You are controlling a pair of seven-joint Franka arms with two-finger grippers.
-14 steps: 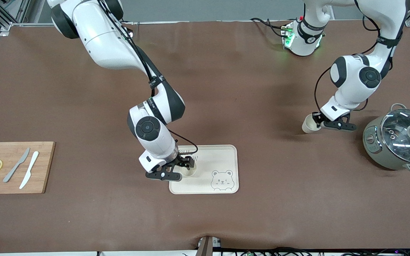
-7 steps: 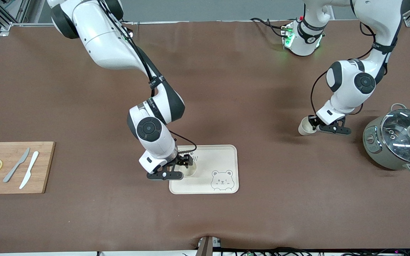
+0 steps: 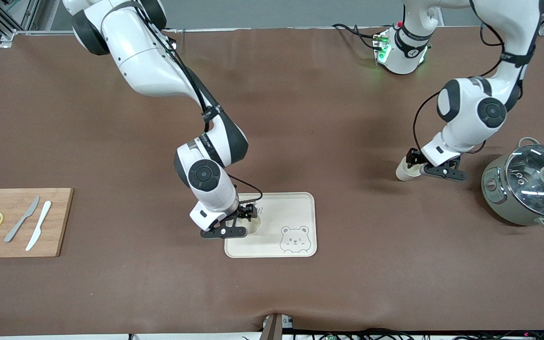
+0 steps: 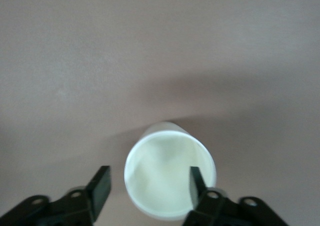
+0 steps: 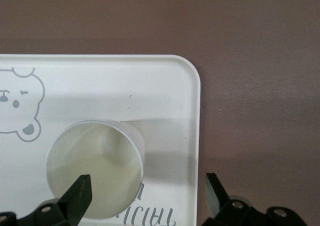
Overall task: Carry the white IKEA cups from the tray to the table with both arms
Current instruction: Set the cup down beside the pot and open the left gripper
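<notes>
One white cup (image 3: 252, 227) stands on the bear tray (image 3: 295, 208) at the corner toward the right arm's end. My right gripper (image 3: 247, 216) hovers open just over it. In the right wrist view, one fingertip overlaps the cup (image 5: 95, 171) and the other is over the tray's edge (image 5: 192, 136); the gripper (image 5: 147, 196) is empty. The second white cup (image 3: 402, 172) stands upright on the brown table toward the left arm's end. My left gripper (image 3: 412, 160) is open at its rim. In the left wrist view (image 4: 148, 186), one finger (image 4: 196, 183) is inside the cup (image 4: 165, 186) and the other outside, with a gap to the wall.
A grey-green pot with a glass lid (image 3: 529, 184) stands beside the left gripper, at the left arm's end. A wooden cutting board (image 3: 59, 222) with two knives and lemon slices lies at the right arm's end.
The left gripper rose slightly. The right wrist shifted a little over the tray; its cup stayed put.
</notes>
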